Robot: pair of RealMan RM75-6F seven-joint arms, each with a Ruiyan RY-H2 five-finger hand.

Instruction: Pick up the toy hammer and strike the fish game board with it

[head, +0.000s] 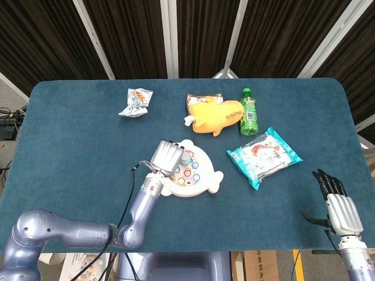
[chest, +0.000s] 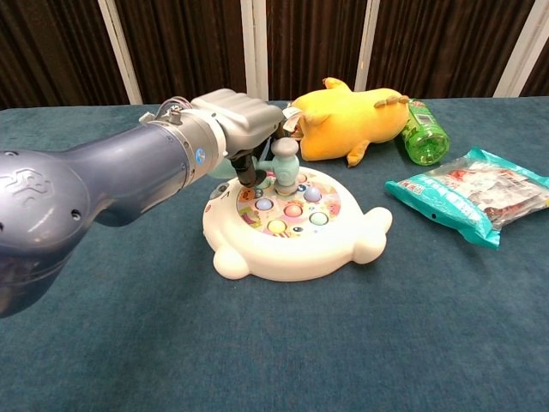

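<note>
White fish game board (chest: 292,225) sits mid-table; the left hand (chest: 243,120) is clamped on the toy hammer (chest: 283,163), w/ its head down on the board's buttons. Right hand (head: 336,199) lies well apart from the board, fingers spread, holding nothing.

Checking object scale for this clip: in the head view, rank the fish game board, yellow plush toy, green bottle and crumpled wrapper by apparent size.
1. fish game board
2. yellow plush toy, close to the board
3. green bottle
4. crumpled wrapper, far left of the bottle; unsure
</note>
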